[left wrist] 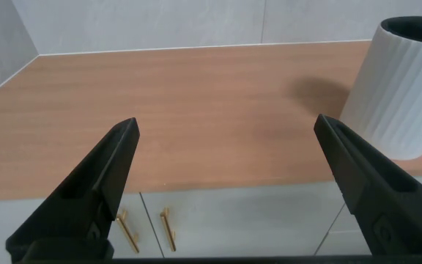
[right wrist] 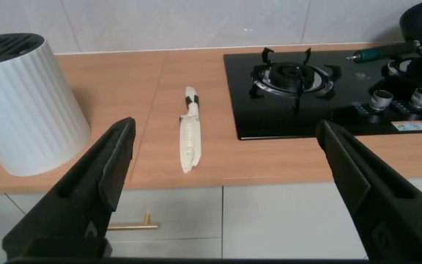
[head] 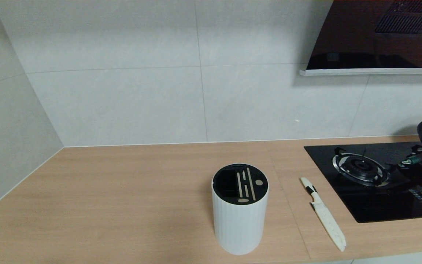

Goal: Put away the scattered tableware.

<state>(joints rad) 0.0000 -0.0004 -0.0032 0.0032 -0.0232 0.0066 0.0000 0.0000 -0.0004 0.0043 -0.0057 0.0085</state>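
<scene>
White ribbed holder [head: 239, 216], black slotted top, stands on the wooden desk [head: 123, 190]; a white knife [head: 322, 213] lies flat between it and the hob [head: 379, 190], long axis near-to-far, handle toward the wall, blade tip toward the front edge. Left wrist view: left tool [left wrist: 226, 121] spread wide, level before the desk's front edge. Right wrist view: right tool [right wrist: 226, 123] likewise wide, facing the knife.
</scene>
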